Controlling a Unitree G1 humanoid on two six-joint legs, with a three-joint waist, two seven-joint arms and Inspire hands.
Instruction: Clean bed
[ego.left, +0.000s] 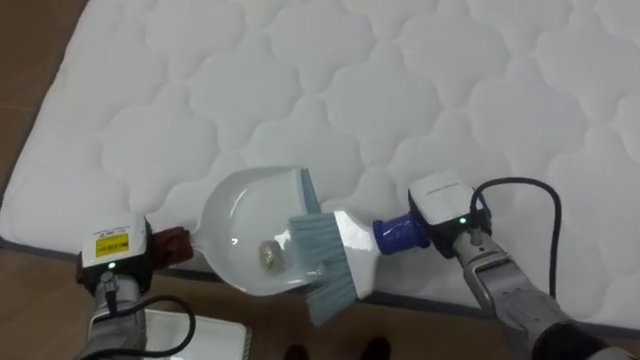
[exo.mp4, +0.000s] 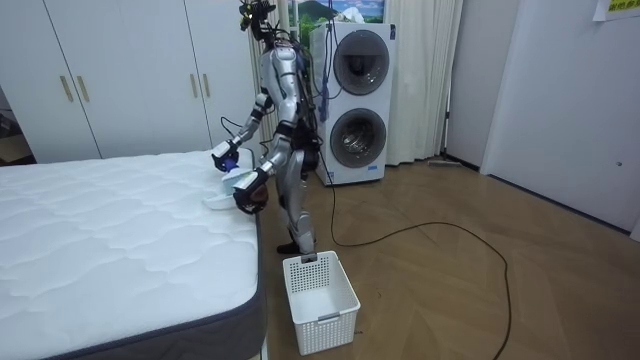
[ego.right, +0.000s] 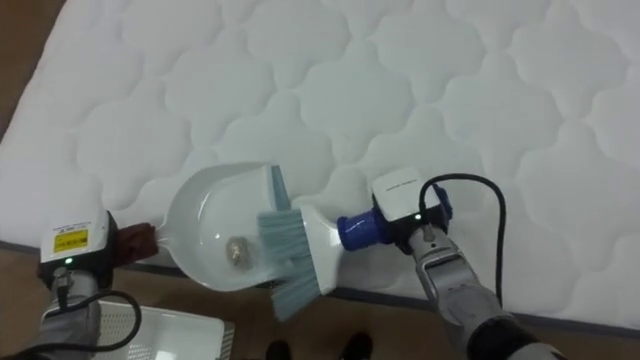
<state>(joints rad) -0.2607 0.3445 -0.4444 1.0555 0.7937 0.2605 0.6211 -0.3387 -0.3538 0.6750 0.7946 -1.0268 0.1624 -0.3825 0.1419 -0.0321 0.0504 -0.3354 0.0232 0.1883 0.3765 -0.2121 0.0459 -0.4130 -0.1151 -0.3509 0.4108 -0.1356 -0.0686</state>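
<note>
While it clasps brush (ego.left: 322, 252), right hand (ego.left: 448, 222) points leftward.

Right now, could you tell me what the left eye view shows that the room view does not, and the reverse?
Left eye view: a small beige scrap in the round white plastic dustpan, with the pale blue bristles of the blue-handled white brush at its rim. Room view: two stacked white washing machines and white wardrobe doors. Both: the white quilted mattress, dustpan, brush, left hand, right hand.
</note>
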